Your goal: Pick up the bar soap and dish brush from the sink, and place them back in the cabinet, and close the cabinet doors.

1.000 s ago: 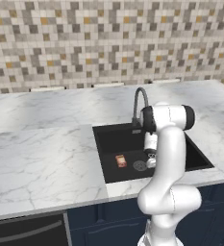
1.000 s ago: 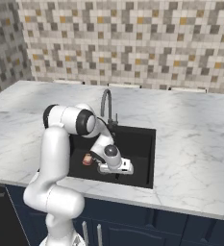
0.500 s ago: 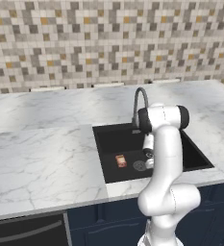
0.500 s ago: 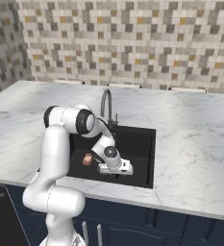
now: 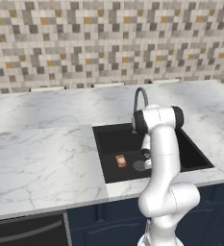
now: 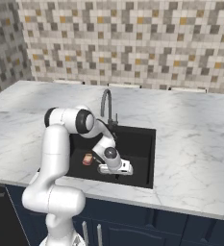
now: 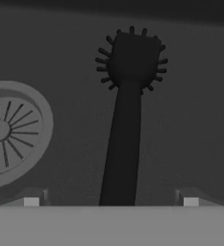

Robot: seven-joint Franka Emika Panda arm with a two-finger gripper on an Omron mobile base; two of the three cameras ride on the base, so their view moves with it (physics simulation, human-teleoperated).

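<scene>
Jaws stand wide apart on the gripper [image 7: 111, 202], which is lowered into the sink [image 5: 108, 139] and holds nothing; in the hand view its two pale fingertips [image 7: 31, 201] sit on either side of the dish brush [image 7: 125, 120], whose handle runs up between them without touching either. That brush lies flat on the black basin floor, its bristly head at the far end of the handle as the hand camera sees it, and the round silver drain [image 7: 7, 132] lies just beside the handle. In the left base view the bar soap [image 5: 120, 161] rests on the basin floor near the sink's front-left part, beside the drain [image 5: 139, 166] and apart from the arm's hand. From the right base view the soap [image 6: 87, 159] lies just left of the white hand, and the curved dark grey faucet [image 6: 106, 103] rises behind the basin on the marble counter [image 6: 195, 144].
</scene>
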